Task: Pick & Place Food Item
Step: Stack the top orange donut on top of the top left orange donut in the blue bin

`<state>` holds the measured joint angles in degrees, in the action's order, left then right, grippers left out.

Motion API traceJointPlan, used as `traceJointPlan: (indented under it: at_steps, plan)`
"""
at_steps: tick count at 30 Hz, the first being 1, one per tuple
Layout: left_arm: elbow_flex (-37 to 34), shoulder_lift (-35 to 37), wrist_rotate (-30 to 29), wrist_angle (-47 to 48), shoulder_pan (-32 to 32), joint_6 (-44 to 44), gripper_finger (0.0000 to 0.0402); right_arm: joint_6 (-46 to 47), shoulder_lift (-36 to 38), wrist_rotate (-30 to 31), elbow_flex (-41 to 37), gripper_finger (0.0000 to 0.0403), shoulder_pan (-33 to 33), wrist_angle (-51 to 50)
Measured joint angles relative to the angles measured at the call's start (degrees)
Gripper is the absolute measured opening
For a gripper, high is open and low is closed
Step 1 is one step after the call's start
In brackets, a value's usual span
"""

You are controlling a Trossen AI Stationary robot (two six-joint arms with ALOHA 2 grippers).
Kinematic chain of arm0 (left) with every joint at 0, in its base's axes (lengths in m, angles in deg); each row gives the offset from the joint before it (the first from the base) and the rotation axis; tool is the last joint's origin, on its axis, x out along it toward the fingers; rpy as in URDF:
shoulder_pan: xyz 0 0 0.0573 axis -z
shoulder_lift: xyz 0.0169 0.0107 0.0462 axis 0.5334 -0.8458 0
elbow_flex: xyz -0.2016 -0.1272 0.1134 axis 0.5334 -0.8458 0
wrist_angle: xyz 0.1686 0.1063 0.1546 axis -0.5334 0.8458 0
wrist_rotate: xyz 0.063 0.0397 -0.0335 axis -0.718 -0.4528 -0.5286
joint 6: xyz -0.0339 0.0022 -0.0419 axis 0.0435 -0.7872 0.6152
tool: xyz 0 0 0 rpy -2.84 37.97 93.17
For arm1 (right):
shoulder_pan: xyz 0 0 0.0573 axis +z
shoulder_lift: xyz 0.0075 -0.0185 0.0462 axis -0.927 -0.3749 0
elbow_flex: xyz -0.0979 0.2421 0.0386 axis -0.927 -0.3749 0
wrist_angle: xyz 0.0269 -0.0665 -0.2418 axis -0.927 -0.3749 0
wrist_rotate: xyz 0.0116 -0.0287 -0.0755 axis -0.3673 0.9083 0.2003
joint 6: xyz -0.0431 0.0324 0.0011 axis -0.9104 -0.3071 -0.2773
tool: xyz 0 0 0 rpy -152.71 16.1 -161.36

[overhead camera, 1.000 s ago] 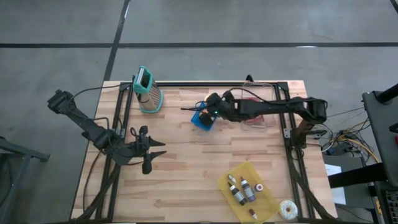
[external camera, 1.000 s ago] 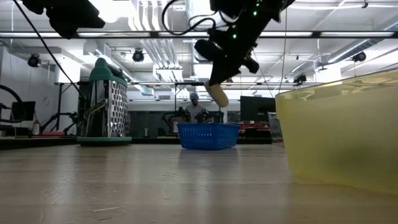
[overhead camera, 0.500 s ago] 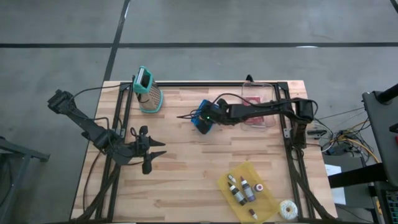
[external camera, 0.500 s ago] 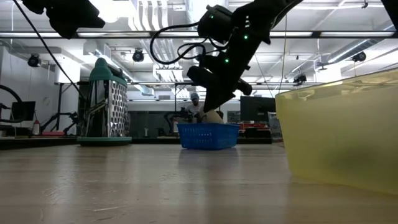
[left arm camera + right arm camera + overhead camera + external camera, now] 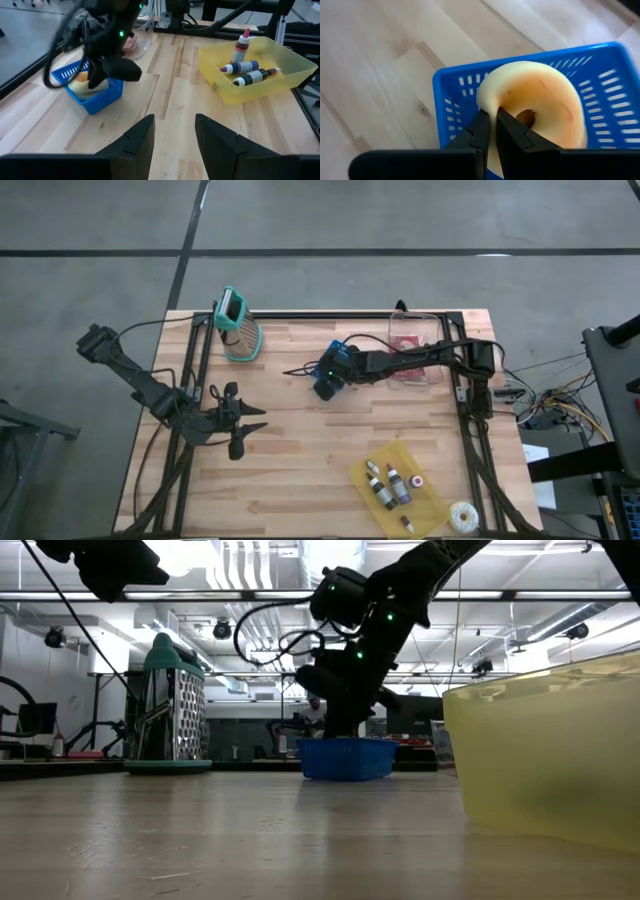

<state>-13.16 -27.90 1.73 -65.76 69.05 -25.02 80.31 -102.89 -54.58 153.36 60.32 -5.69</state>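
A pale tan ring-shaped donut (image 5: 532, 112) sits tilted inside the blue slotted basket (image 5: 455, 90) mid-table.

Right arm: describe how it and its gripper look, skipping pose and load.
The right arm is dark, slim and jointed, with black cables looping off it and small green lights glowing near the wrist. The right gripper ends in two flat, dark fingers that taper toward their tips.
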Motion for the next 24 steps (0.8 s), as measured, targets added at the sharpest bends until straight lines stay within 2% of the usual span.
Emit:
traceJointPlan:
  at_steps: [11,24]
  plan:
    - [0.02,0.0,-0.02,-0.02,0.0,0.0,0.0149,-0.07,-4.1,0.23,0.1,0.0019,0.0,1.09]
    - [0.02,-0.07,-0.02,-0.02,0.0,0.0,0.0149,-0.04,-4.29,0.13,0.22,0.0033,0.0,1.01]
